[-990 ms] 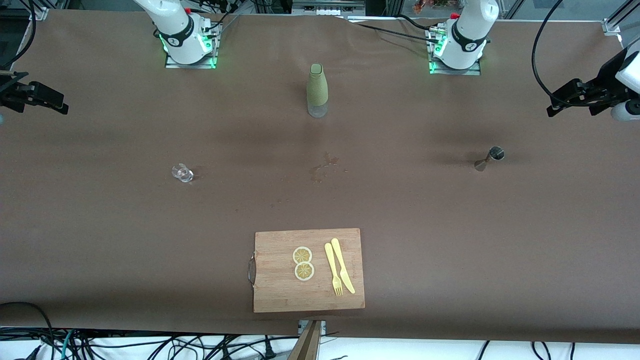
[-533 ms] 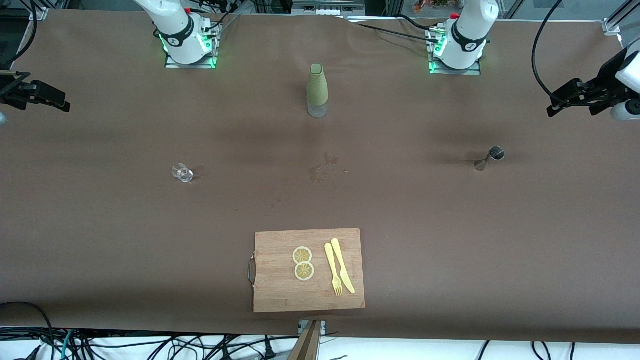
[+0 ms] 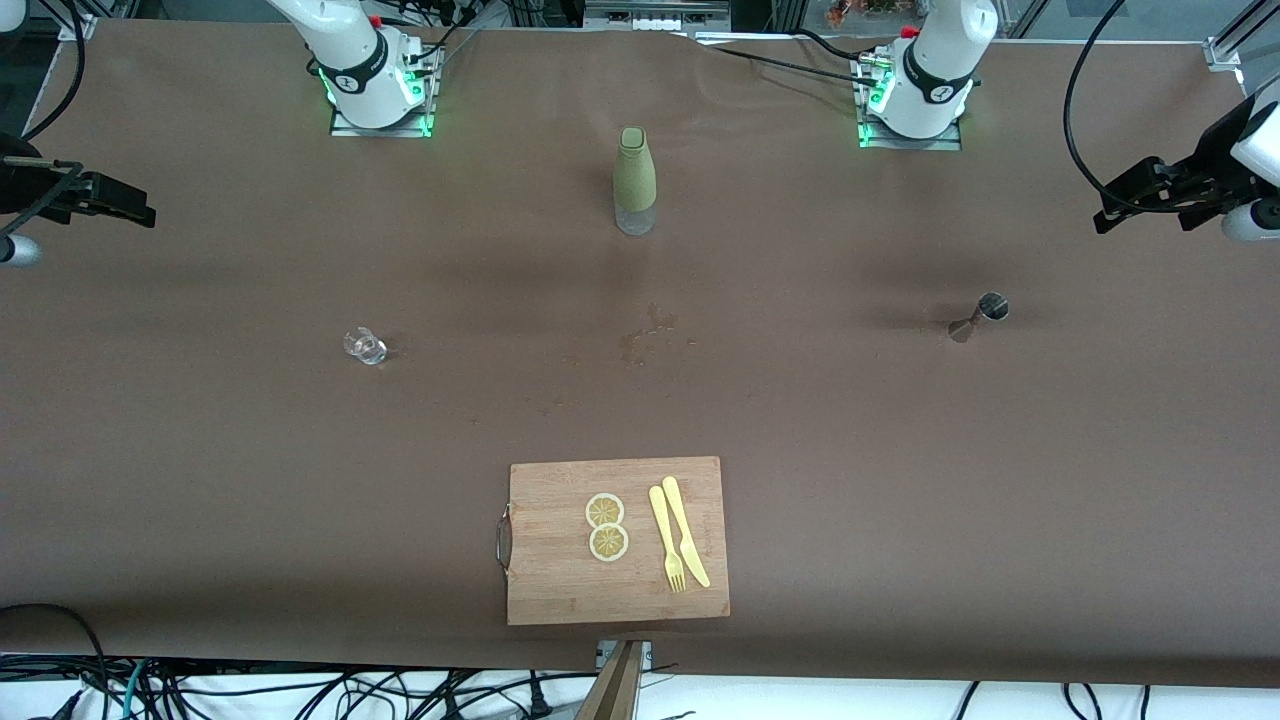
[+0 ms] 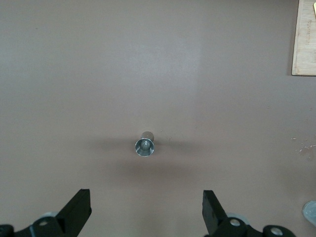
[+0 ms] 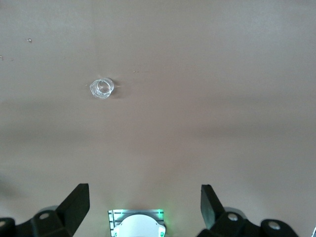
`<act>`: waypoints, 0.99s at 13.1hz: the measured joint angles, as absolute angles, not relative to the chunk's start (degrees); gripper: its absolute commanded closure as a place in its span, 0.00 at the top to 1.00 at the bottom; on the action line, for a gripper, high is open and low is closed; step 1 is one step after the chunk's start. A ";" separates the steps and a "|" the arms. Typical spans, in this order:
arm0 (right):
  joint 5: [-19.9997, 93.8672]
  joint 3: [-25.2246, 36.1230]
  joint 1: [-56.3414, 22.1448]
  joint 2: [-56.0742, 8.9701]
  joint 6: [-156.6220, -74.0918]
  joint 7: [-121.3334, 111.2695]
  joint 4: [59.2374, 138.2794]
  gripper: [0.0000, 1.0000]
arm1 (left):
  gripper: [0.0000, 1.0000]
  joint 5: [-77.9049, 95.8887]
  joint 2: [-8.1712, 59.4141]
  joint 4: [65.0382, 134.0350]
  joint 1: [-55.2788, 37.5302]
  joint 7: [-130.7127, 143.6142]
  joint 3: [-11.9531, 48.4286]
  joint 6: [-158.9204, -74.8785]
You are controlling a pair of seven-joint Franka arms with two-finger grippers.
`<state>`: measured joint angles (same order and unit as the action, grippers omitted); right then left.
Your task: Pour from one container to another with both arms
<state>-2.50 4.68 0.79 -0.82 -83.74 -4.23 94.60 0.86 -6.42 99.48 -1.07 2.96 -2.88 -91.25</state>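
Observation:
A small clear glass (image 3: 365, 346) stands on the brown table toward the right arm's end; the right wrist view shows this glass (image 5: 101, 88) from above. A metal jigger (image 3: 980, 314) stands toward the left arm's end, and the same jigger (image 4: 144, 146) shows upright in the left wrist view. Between the two bases stands a green-sleeved bottle (image 3: 634, 181). My right gripper (image 3: 145, 213) hangs open and empty over the table's edge at the right arm's end, shown as (image 5: 143, 197) by its wrist camera. My left gripper (image 3: 1105, 222), shown as (image 4: 145, 202) by its own, hangs open and empty over the left arm's end.
A wooden cutting board (image 3: 560, 590) lies near the front edge with two lemon slices (image 3: 606, 527), a yellow fork (image 3: 666, 540) and a yellow knife (image 3: 686, 532) on it. Small damp spots (image 3: 650, 335) mark the table's middle. The right arm's base (image 5: 137, 224) shows in its wrist view.
The right gripper has drifted a little inward from the table's end. The left arm and everything on the table have stayed still.

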 measured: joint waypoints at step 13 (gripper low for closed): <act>16.83 15.57 10.44 -13.13 -80.96 -67.81 95.40 1.00 | 1.00 0.85 -6.13 99.55 -0.43 2.90 -3.35 -90.51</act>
